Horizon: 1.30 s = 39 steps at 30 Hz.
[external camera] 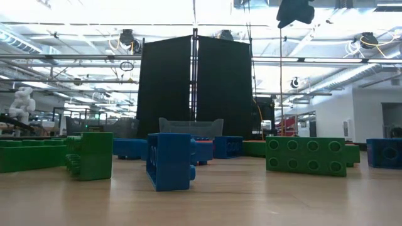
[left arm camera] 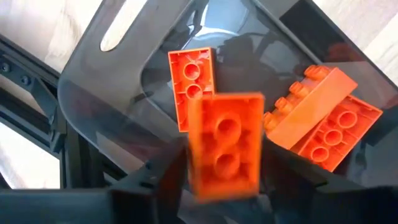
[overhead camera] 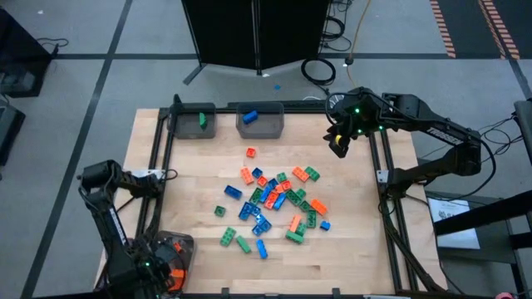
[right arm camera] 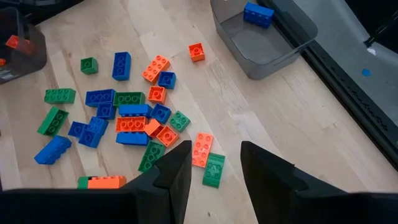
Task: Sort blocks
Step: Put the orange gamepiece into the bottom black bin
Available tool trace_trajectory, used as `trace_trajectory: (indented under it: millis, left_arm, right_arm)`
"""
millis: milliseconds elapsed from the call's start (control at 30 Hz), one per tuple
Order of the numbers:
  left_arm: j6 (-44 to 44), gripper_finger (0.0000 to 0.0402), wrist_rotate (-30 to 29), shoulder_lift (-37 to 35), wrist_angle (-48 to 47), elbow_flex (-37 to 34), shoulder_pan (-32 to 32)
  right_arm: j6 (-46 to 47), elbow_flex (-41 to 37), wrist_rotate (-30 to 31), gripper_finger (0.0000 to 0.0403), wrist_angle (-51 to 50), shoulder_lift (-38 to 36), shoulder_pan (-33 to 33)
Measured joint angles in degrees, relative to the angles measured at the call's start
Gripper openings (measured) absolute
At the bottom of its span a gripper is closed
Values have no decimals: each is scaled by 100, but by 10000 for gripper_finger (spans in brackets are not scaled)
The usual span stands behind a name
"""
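Note:
My left gripper [overhead camera: 165, 267] points down over a translucent grey bin [overhead camera: 176, 246] at the table's near left corner. In its wrist view the gripper [left arm camera: 224, 183] is open. A smeared orange block [left arm camera: 225, 144] shows between the fingers, apart from both, above the bin's floor. Three more orange blocks [left arm camera: 191, 87] [left arm camera: 323, 118] lie in that bin [left arm camera: 99, 74]. The loose orange, green and blue blocks [overhead camera: 274, 201] lie heaped at mid-table. My right gripper [overhead camera: 338, 145] waits open, high over the far right, looking down on the heap [right arm camera: 124, 118].
Two grey bins stand at the far edge: one [overhead camera: 193, 123] holds a green block, the other [overhead camera: 260, 120] a blue block [right arm camera: 258, 14]. Black frame rails [overhead camera: 158, 174] [overhead camera: 384, 191] run along the table's left and right sides. Bare wood lies around the heap.

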Motion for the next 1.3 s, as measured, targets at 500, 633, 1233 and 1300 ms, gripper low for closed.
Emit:
trace_trajectory:
  millis: [500, 633, 1233, 1300]
  left_arm:
    - [966, 273, -571, -353, -125, 0, 782]
    - [1614, 273, -1519, -751, -755, 0, 1534]
    - [6243, 274, -3230, -1697, 1834, 0, 6539]
    - [6255, 274, -2908, -1543, 2281, 0, 7068]
  right_arm:
    - [-38, 0, 0, 135, 0, 0, -2]
    - [-73, 0, 0, 135, -8, 0, -1]
    - [-350, 0, 0, 135, -42, 0, -1]
    - [-350, 0, -2, 135, -42, 0, -1]
